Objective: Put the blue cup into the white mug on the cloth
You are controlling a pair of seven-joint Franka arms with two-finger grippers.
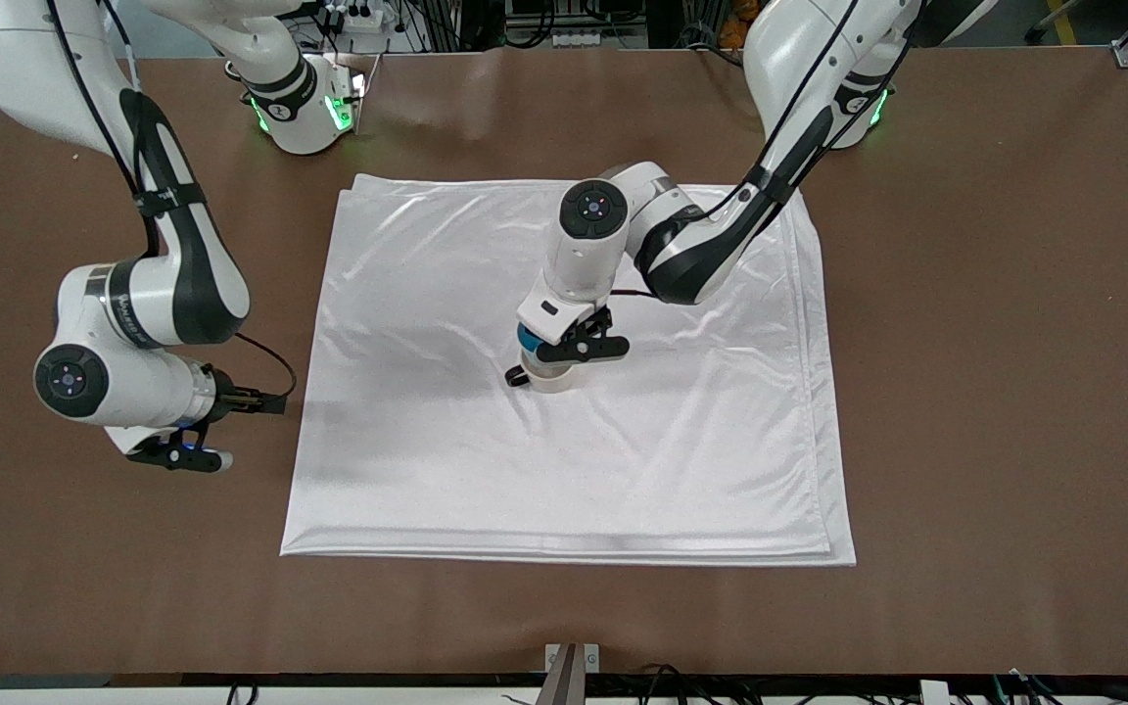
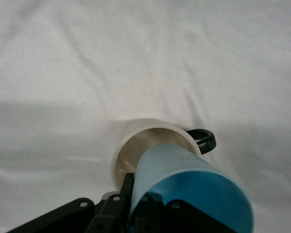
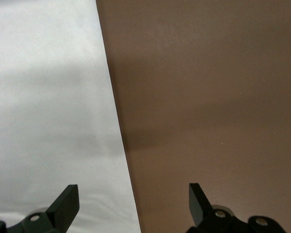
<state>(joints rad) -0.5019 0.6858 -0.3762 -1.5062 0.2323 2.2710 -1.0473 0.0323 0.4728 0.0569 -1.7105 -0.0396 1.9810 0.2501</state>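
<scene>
Cloth (image 1: 564, 460) lies nearest the camera, its near edge running along the desk's (image 1: 995, 392) front edge with bare brown desk showing between; shiny white, folded in layers, wrinkled, spread over the middle of the desk and reaching up toward the edge where the arm bases stand.

Right gripper (image 1: 177, 456) hangs over bare desk at the right arm's end, just off the cloth's side edge, about midway between the front and base edges of the desk. Right arm is moving. Right wrist view: fingers (image 3: 67, 204) spread wide, nothing between them, cloth edge (image 3: 48, 111) under one finger and brown desk (image 3: 208, 97) under the other.

White mug (image 1: 549, 376) stands upright on the cloth near its middle, well away from every desk corner, dark handle (image 1: 516, 376) pointing toward the right arm's end. Left wrist view shows the mug's cream rim and beige inside (image 2: 153, 141), handle (image 2: 203, 138) sticking out to one side.

Blue cup (image 1: 531, 340) is held by the left gripper (image 1: 579, 345) right over the mug mouth, tilted, its lower end at or just inside the rim; cannot tell if it touches the mug. Left wrist view: cup's pale outside and bright blue inside (image 2: 194, 187) fill the foreground, gripper fingers (image 2: 126, 191) clamped on the cup wall, one finger outside it.
</scene>
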